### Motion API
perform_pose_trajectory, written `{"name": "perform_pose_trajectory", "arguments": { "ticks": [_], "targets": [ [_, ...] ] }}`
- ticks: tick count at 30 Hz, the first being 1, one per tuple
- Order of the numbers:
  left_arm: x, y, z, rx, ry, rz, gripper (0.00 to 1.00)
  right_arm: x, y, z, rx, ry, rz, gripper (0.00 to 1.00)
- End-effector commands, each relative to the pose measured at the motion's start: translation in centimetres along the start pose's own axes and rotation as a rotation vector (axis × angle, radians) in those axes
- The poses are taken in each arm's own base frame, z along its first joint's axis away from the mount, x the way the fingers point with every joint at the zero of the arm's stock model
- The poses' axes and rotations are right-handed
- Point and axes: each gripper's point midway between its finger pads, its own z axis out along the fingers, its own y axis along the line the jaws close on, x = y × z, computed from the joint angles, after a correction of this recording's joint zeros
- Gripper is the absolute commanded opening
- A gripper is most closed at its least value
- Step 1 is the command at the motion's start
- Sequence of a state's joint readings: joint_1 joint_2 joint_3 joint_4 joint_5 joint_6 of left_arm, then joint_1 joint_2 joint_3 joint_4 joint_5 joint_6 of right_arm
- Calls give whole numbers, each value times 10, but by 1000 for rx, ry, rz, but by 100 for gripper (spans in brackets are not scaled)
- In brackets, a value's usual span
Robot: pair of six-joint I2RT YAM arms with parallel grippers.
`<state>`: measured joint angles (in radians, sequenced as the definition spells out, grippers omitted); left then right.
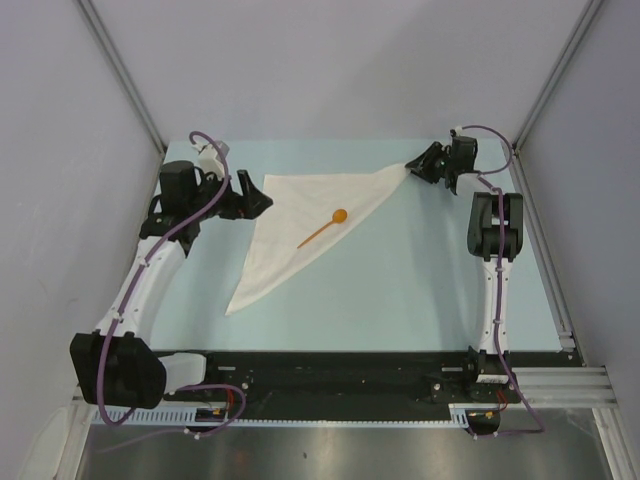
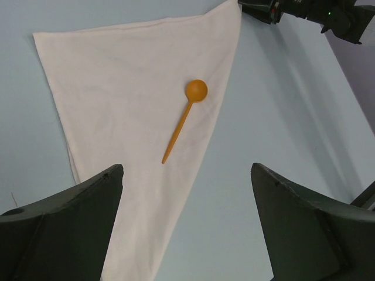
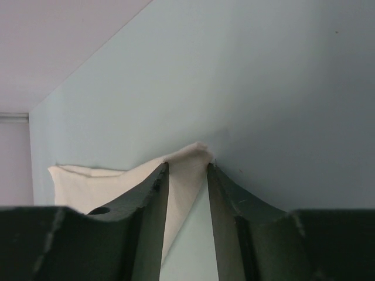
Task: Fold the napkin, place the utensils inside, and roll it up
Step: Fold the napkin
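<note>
Right gripper (image 3: 187,167) has its fingers close together on either side of the far right corner of the napkin (image 1: 300,215). The cloth bunches up between the tips, but you can see a gap, so I can't tell if it's actually pinching or just straddling. Left gripper (image 2: 186,170) is wide open and holding nothing, hovering by the napkin's left corner.

The napkin lies on the table (image 1: 420,290) folded into a triangle, with the spoon (image 1: 325,228) on top near the middle, bowl toward the far right. So I'd say fold and placement are done and you're setting up the roll. You'll want a firm hold on a corner or edge, then turn the cloth over the spoon without knocking it off.

The right wrist view doesn't show the spoon at all, and the left wrist view cuts off the napkin's near tip.
</note>
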<state>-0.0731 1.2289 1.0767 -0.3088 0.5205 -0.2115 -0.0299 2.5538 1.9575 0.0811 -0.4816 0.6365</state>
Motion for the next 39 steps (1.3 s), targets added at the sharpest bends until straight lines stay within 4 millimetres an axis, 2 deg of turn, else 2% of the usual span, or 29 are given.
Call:
{"name": "perform_pose_trajectory", "arguments": {
  "ticks": [1,3,6,10,13,14,16,19,23,28,30,32,33,39],
  "targets": [
    [-16,-12,-9,51,-60,14,94,26,-35,6,123,62,46,35],
    [-17,-12,-10,52,-63,14,94,25,-35,7,127,62,47,31],
    [-17,-12,-11,53,-66,15,94,25,-36,8,130,64,47,31],
    [-17,-10,-11,52,-66,12,94,26,-28,6,94,71,31,51],
    [-18,-10,-11,54,-68,10,94,27,-24,3,72,76,29,60],
    [-17,-10,-11,56,-67,7,94,20,-17,3,52,53,20,61],
    [-17,-11,-11,62,-66,4,94,19,-13,3,40,52,22,63],
    [-17,-10,-11,64,-67,0,94,16,-1,0,-7,27,27,63],
    [-17,-9,-11,63,-68,-3,94,20,-1,-2,2,34,43,63],
    [-18,-12,-12,77,-71,-2,94,26,-10,0,87,51,-4,60],
    [-18,-12,-12,76,-69,-4,94,27,-21,-4,153,61,-10,58],
    [-18,-12,-12,80,-69,-4,94,23,-27,-4,194,48,-23,55],
    [-18,-12,-12,81,-67,-6,94,35,-21,-1,206,77,-33,54],
    [-18,-14,-13,89,-69,-6,94,38,-28,2,259,87,-30,46]
  ]
}}
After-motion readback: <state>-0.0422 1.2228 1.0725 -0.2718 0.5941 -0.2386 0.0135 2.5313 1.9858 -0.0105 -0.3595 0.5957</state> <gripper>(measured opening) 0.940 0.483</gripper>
